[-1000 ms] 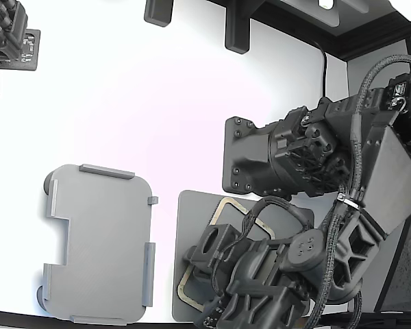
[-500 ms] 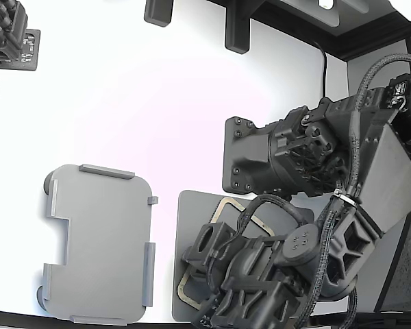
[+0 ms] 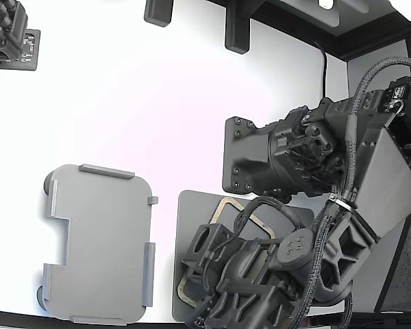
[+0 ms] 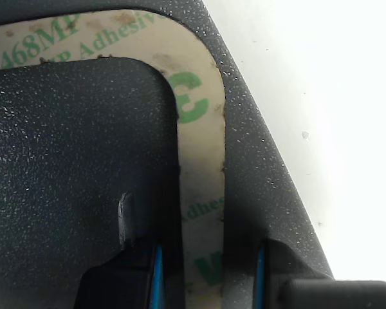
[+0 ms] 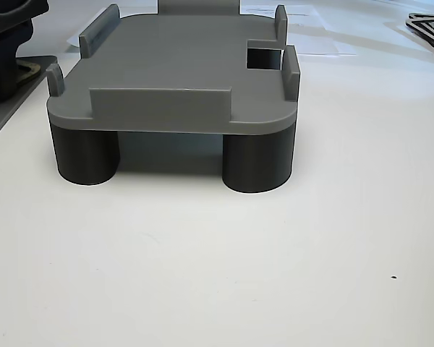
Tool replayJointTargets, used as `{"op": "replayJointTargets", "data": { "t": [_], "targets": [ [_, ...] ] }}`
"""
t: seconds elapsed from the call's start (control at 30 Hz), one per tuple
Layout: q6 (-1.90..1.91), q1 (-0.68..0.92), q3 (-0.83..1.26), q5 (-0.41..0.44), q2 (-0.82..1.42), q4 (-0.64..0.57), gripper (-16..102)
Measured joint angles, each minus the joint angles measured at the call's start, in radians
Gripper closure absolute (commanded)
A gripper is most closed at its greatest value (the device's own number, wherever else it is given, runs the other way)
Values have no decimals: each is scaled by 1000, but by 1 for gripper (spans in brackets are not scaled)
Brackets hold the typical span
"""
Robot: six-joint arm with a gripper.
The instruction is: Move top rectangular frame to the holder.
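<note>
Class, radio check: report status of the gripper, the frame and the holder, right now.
Gripper low over the mat, fingers straddling one side of the frame; closure unclear. Frame flat on mat, not lifted. Holder bare, nothing in the way.

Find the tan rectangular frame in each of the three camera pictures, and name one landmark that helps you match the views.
Exterior view: the tan frame lies on the dark grey mat, lower middle, mostly hidden under the arm.
Wrist view: it fills the middle as a pale band with green print, one side running between the fingertips of the gripper.
Other view: only a sliver seems to show at the far left edge.
Shared landmark: the dark grey mat.
</note>
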Motion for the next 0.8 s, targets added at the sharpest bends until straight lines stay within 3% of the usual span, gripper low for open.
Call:
{"op": "replayJointTargets", "data": {
  "t": [0.2,0.3,0.8],
  "targets": [
    [21,0,-25,15,-18,12,71],
    [28,0,-38,38,-23,37,97],
    [221,-8,-393,63,-94,345,97]
  ]
}}
